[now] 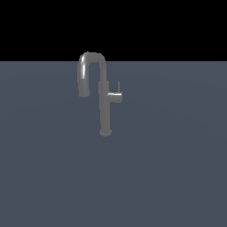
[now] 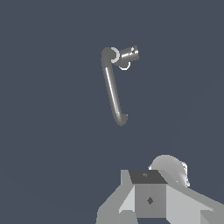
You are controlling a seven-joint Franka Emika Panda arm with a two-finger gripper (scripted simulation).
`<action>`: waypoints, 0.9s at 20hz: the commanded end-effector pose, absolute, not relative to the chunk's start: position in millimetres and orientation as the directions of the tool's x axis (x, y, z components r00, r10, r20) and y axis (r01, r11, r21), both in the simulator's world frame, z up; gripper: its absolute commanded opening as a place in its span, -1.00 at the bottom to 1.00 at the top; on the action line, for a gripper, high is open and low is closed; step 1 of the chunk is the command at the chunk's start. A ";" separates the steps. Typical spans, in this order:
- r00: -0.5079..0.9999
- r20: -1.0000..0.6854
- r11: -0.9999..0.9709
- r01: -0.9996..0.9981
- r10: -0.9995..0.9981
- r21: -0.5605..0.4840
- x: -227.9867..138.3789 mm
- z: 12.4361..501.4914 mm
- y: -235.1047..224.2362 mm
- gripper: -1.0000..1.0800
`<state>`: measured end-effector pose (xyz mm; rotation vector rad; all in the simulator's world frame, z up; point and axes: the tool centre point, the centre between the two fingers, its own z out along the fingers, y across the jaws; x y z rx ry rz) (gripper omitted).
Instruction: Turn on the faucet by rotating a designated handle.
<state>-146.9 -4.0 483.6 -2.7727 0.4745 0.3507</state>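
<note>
The faucet (image 1: 105,108) is a tall slim grey post on a small round base, with an inverted-U gooseneck spout bending toward the exterior view's left. The handle (image 1: 116,96) is a short horizontal stub on the post's right side with a thin pin standing up from it. The wrist view looks down on the faucet (image 2: 112,87), with the handle (image 2: 129,54) sticking out beside the post's top. Grey blocks of my gripper (image 2: 148,199) fill that picture's lower edge, well apart from the faucet. Its fingertips do not show. The arm is out of the exterior view.
The faucet stands on a flat grey-blue surface (image 1: 168,177) that runs to a black background at the far edge. Nothing else shows in either view.
</note>
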 end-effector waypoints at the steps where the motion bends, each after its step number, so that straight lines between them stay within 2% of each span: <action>1: 0.888 -0.340 -0.867 -0.412 -0.311 -0.282 -132.1 475.7 -6.2 -1.00; 10: 0.753 -0.537 -0.712 -0.609 -0.380 -0.350 -81.3 439.3 -16.5 -1.00; 18: 0.593 -0.707 -0.527 -0.770 -0.385 -0.359 -41.3 396.5 -27.2 -1.00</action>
